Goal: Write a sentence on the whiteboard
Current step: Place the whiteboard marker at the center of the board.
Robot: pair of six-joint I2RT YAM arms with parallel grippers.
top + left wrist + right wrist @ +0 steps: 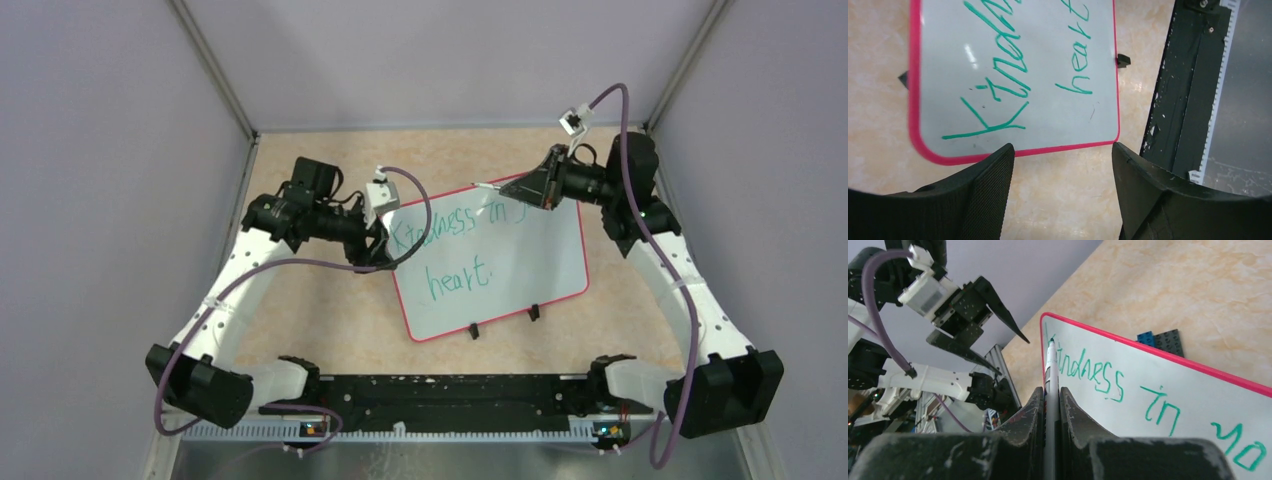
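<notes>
My right end effector point(520, 187) is clamped narrow on a white marker point(490, 186), which runs straight out between my fingers, its teal tip at the far long rim of the whiteboard point(540, 265); I cannot tell whether the tip touches the surface. The whiteboard lies flat on the bench point(330, 310), skewed, between my two arms, red-pink rim all round, with two small black clips point(473, 330) on its near edge. The sentence point(450, 225) is in teal-green handwriting in two lines: my right wrist view reads "Kindness in yo" before the frame cuts it off, and the top view shows "heart." beneath. My left end effector point(1062, 150) is spread wide and holds nothing; it hangs over the bench just beside the short edge of the whiteboard where the "K" begins, apart from the rim. In the right wrist view a small dark grey plate with blue bricks point(1160, 340) peeks out from behind the far edge of the whiteboard. The black base rail point(1188, 100) runs along the near side of the bench.
</notes>
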